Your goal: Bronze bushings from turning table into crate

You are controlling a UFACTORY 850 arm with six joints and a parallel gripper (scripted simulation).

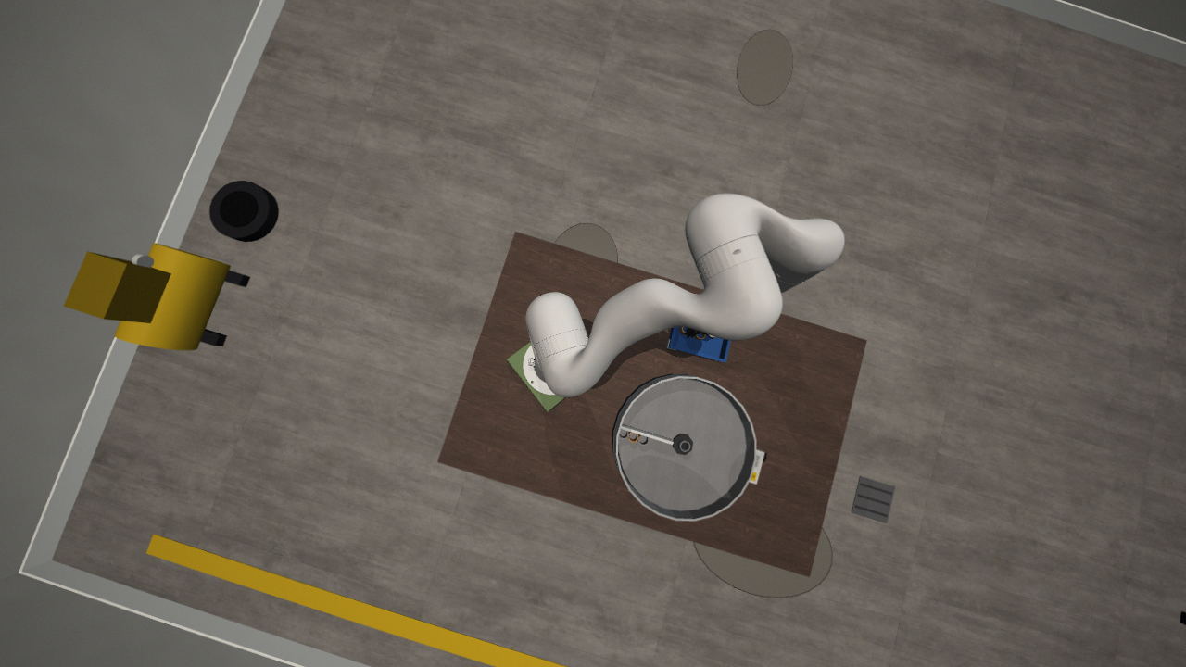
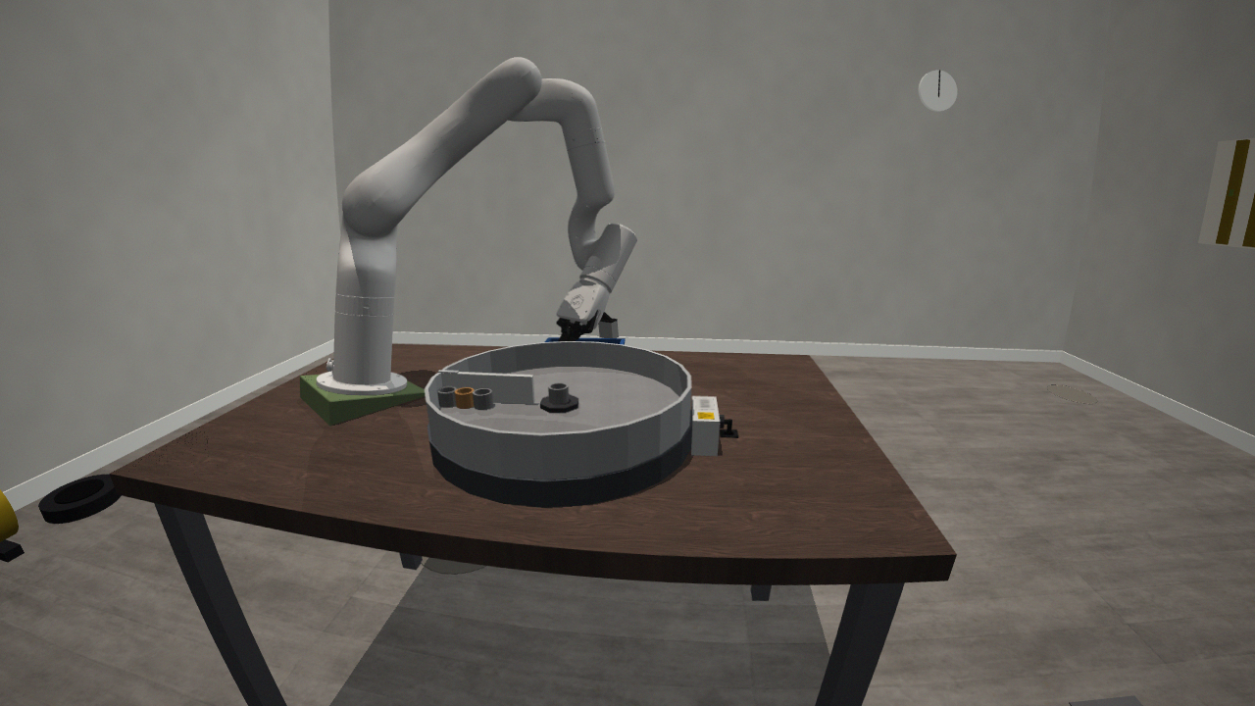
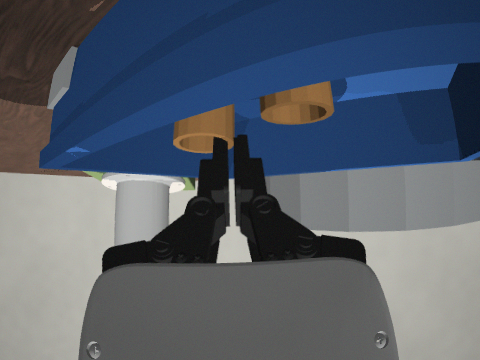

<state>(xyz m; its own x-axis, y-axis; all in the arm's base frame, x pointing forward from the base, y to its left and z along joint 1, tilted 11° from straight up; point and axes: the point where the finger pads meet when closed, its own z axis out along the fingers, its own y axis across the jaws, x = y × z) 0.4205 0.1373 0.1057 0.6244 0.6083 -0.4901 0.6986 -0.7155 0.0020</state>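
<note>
Crate [image 1: 714, 351] behind turning table [image 1: 738, 489], both on the table [image 1: 513, 439].

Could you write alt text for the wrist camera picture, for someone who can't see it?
A black gripper, nearly shut, pinches the wall of a bronze bushing at a blue crate. A second bronze bushing sits in the crate, with the brown table behind.

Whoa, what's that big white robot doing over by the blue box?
The white robot arm is sorting little metal rings. Its hand is pinched shut on the wall of a bronze bushing, right at the blue crate, where a second bronze bushing already sits. On the turning table, a third bronze bushing waits between two steel bushings, so the job isn't finished.
</note>
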